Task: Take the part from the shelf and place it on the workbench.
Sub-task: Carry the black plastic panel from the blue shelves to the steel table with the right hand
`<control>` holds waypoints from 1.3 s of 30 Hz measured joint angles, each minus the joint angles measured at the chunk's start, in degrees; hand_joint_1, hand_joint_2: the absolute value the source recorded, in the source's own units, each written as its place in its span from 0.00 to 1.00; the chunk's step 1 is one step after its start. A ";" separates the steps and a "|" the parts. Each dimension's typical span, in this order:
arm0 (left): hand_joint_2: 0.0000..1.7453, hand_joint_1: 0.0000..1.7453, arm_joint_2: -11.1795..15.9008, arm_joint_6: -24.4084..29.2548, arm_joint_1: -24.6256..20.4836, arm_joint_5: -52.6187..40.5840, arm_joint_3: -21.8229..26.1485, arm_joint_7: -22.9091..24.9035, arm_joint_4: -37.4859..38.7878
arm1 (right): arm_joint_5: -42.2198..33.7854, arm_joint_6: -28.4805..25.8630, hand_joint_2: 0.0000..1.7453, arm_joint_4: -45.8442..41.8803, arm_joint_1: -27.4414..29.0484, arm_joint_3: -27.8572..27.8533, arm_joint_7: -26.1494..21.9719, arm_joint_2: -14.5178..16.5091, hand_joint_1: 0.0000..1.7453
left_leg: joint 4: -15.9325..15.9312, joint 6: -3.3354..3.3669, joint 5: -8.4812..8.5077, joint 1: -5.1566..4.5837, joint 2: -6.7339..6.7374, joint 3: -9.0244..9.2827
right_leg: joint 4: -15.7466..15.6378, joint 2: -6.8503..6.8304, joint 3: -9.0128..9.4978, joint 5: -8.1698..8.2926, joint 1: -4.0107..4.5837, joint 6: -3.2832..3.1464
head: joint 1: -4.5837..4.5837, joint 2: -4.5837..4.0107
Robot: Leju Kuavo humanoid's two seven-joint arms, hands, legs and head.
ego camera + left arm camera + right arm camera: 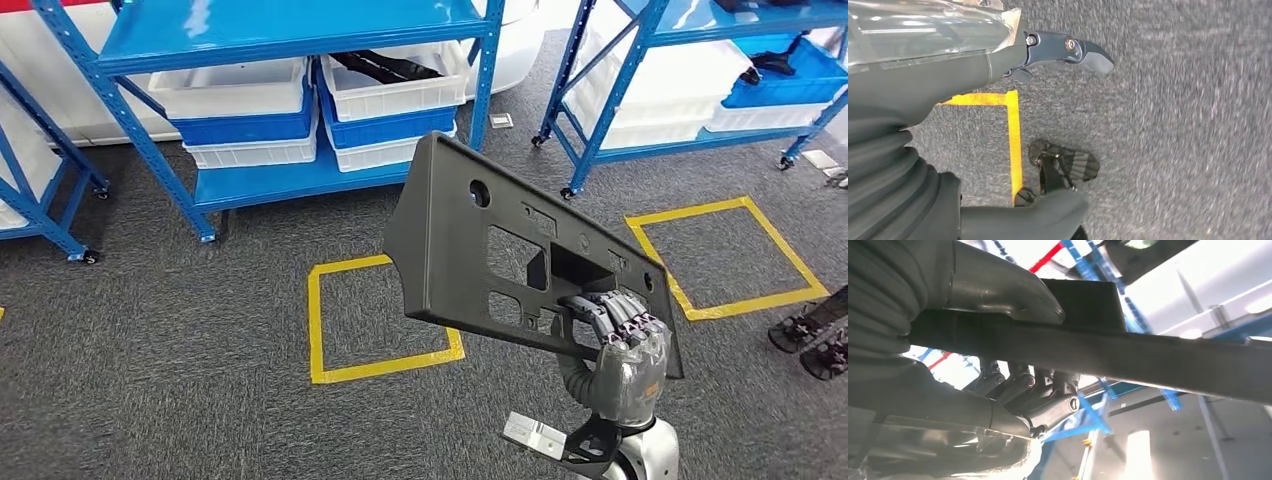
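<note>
Grey carpet [200, 330] marked with yellow tape squares [380, 320] covers the floor, with blue shelving [300, 100] standing behind.

Right hand [620, 345]: fingers are wrapped over the lower edge of the part [480, 240], near its right corner, with the thumb pressed on the opposite face as the right wrist view shows. The grasp looks firm. The part, a flat dark plastic panel with cut-outs, is held up in the air, tilted, well clear of the shelving and its white and blue bins [390, 95].

Left hand [1068, 50]: hangs over the carpet; it is open and empty.

Judgement: pick-up is complete and the carry is in hand. No workbench is in sight, so the next move calls for turning toward it while keeping the panel steady.
</note>
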 joint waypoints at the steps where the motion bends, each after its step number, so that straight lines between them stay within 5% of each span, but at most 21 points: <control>1: 1.00 0.00 -0.05 -0.54 0.00 -0.07 0.00 0.12 0.00 | 0.45 0.00 1.00 -0.02 0.08 0.00 0.34 -0.06 1.00 | 0.03 -0.02 0.02 -0.01 0.78 -0.07 | 1.56 -0.21 -0.59 -0.31 -0.15 0.41 | 0.04 -0.01; 2: 1.00 0.00 -0.09 -1.07 -0.02 -0.15 -0.01 0.32 0.00 | 0.84 0.00 1.00 -0.05 0.14 0.00 0.66 -0.12 1.00 | 0.07 -0.07 0.04 -0.01 1.50 -0.09 | 0.65 -0.46 0.08 0.34 -0.30 0.97 | 0.09 -0.01; 5: 1.00 0.00 -0.21 -2.15 -0.16 -0.40 -0.05 0.96 -0.01 | 1.44 0.00 1.00 -0.48 0.13 0.00 1.34 -0.24 1.00 | 0.64 -0.63 -0.21 -0.14 3.32 -0.07 | -11.07 -3.59 6.51 4.55 -0.60 2.26 | 0.14 -0.01; 7: 1.00 0.00 -0.16 -2.30 -0.26 -0.45 -0.07 1.05 -0.02 | 1.63 0.00 1.00 -0.79 0.15 -0.02 1.50 -0.25 1.00 | 1.13 -1.30 -0.47 -0.46 4.23 -0.09 | -15.06 -4.94 8.30 5.69 -0.39 1.63 | 0.11 -0.01; 9: 1.00 0.00 -0.16 -2.35 -0.33 -0.45 -0.10 1.08 -0.02 | 1.76 0.00 1.00 -0.97 0.26 -0.04 1.55 -0.28 1.00 | 1.22 -1.84 -0.51 -0.43 5.11 -0.02 | -15.07 -3.73 7.81 5.96 -0.31 0.62 | 0.08 -0.01; 10: 1.00 0.00 -0.18 -2.38 -0.38 -0.45 -0.13 1.08 -0.02 | 1.80 0.00 1.00 -1.07 0.33 -0.04 1.56 -0.30 1.00 | 1.48 -2.19 -0.84 -0.23 4.70 -0.11 | -15.08 -3.13 7.72 6.15 -0.47 0.26 | 0.04 -0.01; 12: 1.00 0.00 -0.23 -2.44 -0.38 -0.48 -0.16 1.08 -0.02 | 1.87 0.00 1.00 -1.28 0.36 -0.03 1.57 -0.27 1.00 | 4.69 -2.80 -3.48 0.15 1.85 -1.40 | -15.13 -1.93 7.67 6.68 -0.83 -0.66 | -0.07 -0.01; 14: 1.00 0.00 -0.19 -2.46 -0.22 -0.50 -0.17 1.09 -0.02 | 1.88 0.00 1.00 -1.39 0.37 -0.01 1.59 -0.23 1.00 | 12.39 -3.00 -7.95 0.27 -1.17 -4.68 | -15.10 -0.77 7.38 7.09 -0.72 -1.31 | -0.18 -0.01; 16: 1.00 0.00 -0.14 -2.46 -0.03 -0.50 -0.17 1.19 -0.02 | 2.00 0.00 1.00 -1.41 0.41 -0.01 1.74 -0.22 1.00 | 18.82 -2.96 -10.15 0.28 -1.84 -7.55 | -15.07 0.61 7.11 7.27 -0.48 -1.53 | -0.20 -0.01; 17: 1.00 0.00 -0.13 -2.46 -0.01 -0.50 -0.17 1.37 -0.02 | 2.13 0.00 1.00 -1.41 0.41 0.01 1.99 -0.22 1.00 | 19.05 -2.88 -9.46 0.30 -1.89 -7.64 | -15.02 1.36 7.06 7.32 -0.42 -1.55 | -0.21 -0.01; 20: 1.00 0.00 -0.03 -2.43 -0.10 -0.50 -0.17 2.13 -0.02 | 2.90 0.00 1.00 -1.40 0.15 0.21 3.31 -0.21 1.00 | 8.44 -2.35 -3.54 0.55 -4.10 -2.46 | -14.63 3.60 6.96 7.38 -0.29 -1.39 | -0.22 -0.01; 23: 1.00 0.00 0.04 -2.38 -0.15 -0.52 -0.18 2.35 -0.02 | 3.97 0.00 1.00 -1.39 -0.58 0.88 4.94 -0.19 1.00 | 2.65 -2.06 -2.10 0.54 -6.26 0.02 | -14.29 5.44 6.02 7.83 -0.10 -0.60 | -0.17 -0.01; 25: 1.00 0.00 -0.06 -2.66 -0.30 -0.37 -0.17 2.33 -0.02 | 4.68 0.00 1.00 -1.38 -0.84 1.43 6.04 -0.21 1.00 | 2.32 -1.51 -1.63 0.31 -4.82 -0.07 | -14.25 6.21 5.17 8.21 -0.26 0.20 | -0.19 -0.01; 27: 1.00 0.00 -0.18 -3.79 -0.44 0.22 -0.15 2.32 -0.02 | 5.24 0.00 1.00 -1.37 -1.18 2.11 7.23 -0.32 1.00 | 1.65 -0.60 -1.00 0.35 -3.22 -0.08 | -11.95 4.10 3.62 6.99 -0.13 0.39 | 0.08 0.00; 29: 1.00 0.00 -0.22 -4.74 -0.37 0.72 -0.08 2.36 -0.02 | 5.57 0.00 1.00 -1.28 -1.76 3.07 8.30 -0.53 1.00 | 1.36 -0.09 -0.72 0.23 -1.49 -0.31 | -5.37 0.92 0.49 3.70 -0.02 0.04 | 0.51 0.00; 31: 1.00 0.00 -0.26 -4.67 -0.27 0.96 0.02 2.40 -0.02 | 5.83 0.00 1.00 -0.99 -2.06 4.04 8.88 -0.76 1.00 | 1.40 -0.05 -0.66 0.00 0.36 -0.59 | 1.12 -0.14 -2.15 1.12 -0.13 0.17 | 0.73 -0.01; 32: 1.00 0.00 -0.30 -4.47 -0.26 1.16 0.07 2.41 -0.02 | 5.93 0.00 1.00 -0.77 -2.11 4.50 9.06 -0.86 1.00 | 1.42 -0.07 -0.64 -0.06 1.24 -0.67 | 1.77 -0.33 -2.04 0.99 -0.17 0.50 | 0.74 -0.01; 35: 1.00 0.00 -0.51 -3.79 -0.34 1.84 0.23 2.33 -0.02 | 6.01 0.00 1.00 -0.06 -2.67 5.85 9.41 -1.14 1.00 | 1.48 -0.33 -0.64 -0.16 3.44 -0.56 | -8.53 -2.66 4.35 4.26 -0.28 1.54 | 0.76 -0.01; 37: 1.00 0.00 -0.59 -3.36 -0.40 2.01 0.39 2.30 -0.02 | 6.13 0.00 1.00 0.37 -3.26 6.65 9.48 -1.27 1.00 | 1.57 -0.88 -0.71 -0.41 4.55 -0.46 | -14.40 -4.40 7.48 5.78 0.04 1.19 | 0.70 -0.01; 39: 1.00 0.00 -0.61 -2.81 -0.46 2.13 0.60 2.63 -0.02 | 6.39 0.00 1.00 0.70 -3.55 7.19 9.49 -1.44 1.00 | 1.54 -1.47 -0.64 -0.52 5.51 -0.34 | -15.13 -3.82 7.37 6.16 0.39 0.47 | 0.63 -0.01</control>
